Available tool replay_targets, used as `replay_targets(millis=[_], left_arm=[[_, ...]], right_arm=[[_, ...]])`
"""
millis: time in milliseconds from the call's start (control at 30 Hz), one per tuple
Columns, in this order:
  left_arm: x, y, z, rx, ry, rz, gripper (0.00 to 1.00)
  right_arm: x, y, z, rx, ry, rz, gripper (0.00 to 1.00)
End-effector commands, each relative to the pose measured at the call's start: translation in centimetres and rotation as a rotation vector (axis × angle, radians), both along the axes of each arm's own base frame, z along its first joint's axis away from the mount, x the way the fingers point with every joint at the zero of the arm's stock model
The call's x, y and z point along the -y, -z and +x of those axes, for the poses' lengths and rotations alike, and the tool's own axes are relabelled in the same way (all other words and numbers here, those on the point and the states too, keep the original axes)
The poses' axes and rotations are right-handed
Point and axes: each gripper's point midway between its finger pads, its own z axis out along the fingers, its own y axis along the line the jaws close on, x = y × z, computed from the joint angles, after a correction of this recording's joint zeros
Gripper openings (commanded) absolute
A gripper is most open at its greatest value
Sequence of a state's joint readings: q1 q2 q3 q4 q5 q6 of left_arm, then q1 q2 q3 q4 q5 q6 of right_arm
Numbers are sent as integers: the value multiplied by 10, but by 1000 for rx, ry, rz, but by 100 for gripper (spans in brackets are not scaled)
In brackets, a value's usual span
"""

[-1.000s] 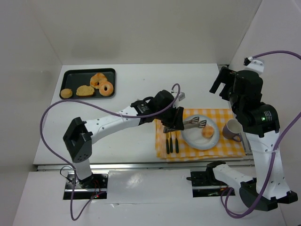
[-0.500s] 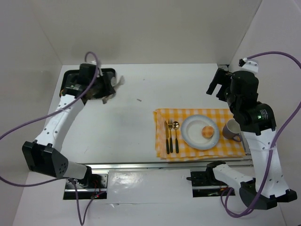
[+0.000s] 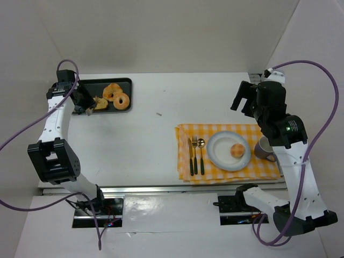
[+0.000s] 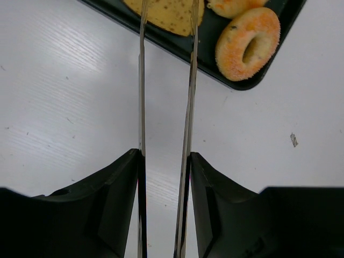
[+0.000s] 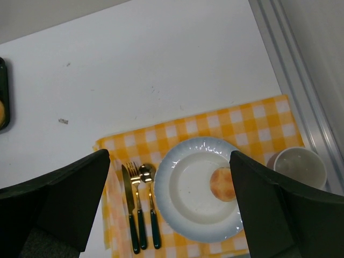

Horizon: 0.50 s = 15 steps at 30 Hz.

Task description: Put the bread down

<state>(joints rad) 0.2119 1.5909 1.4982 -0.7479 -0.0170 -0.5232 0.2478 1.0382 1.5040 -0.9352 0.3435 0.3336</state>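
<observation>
tongs over the tray in a white-walled cell

white table (image 3: 150,129), plain white walls on three sides. the flat bread slice (image 4: 166,13) lies in the black tray (image 3: 86,88), upper left, its long axis along the tray's length. left gripper (image 4: 164,161) clamps tongs (image 4: 142,80), whose blades reach over the slice. right gripper (image 5: 169,156) is spread wide.

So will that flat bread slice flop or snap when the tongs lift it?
Probably it stays fairly stiff: the bread slice looks thin, flat and toasted-brown. It likely weighs little, so the tongs could lift it, but a hard squeeze might crumble its edge.
</observation>
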Motion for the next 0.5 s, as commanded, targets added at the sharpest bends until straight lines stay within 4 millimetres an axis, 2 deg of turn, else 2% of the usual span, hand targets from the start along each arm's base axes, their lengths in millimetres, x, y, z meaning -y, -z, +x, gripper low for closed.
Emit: replay_targets(millis=[0,33,100,133,233,367,400,467], left_arm=[[-26,-7,10,33,-31,-5,54],[-31,-7,9,32,-46,2,54],[-41,-10,13,58,-66,10,54],[-38,-4,14,55,-50,-22,54],[-40,8,19,39,-37,-48,54],[-54,16,18,9,-80,-13,52],[-55,9,20,35,-80,-5,52],[-58,10,23,47,-77,-28,54]], right_arm=[[0,-6,9,42,8,12,100],[-1,1,12,21,8,7,100],[-1,-1,13,31,8,10,100],[-2,5,16,12,8,5,100],[-1,6,19,15,16,1,100],[-2,7,23,15,16,1,100],[-3,9,25,13,16,1,100],[-3,15,27,-5,16,-3,100]])
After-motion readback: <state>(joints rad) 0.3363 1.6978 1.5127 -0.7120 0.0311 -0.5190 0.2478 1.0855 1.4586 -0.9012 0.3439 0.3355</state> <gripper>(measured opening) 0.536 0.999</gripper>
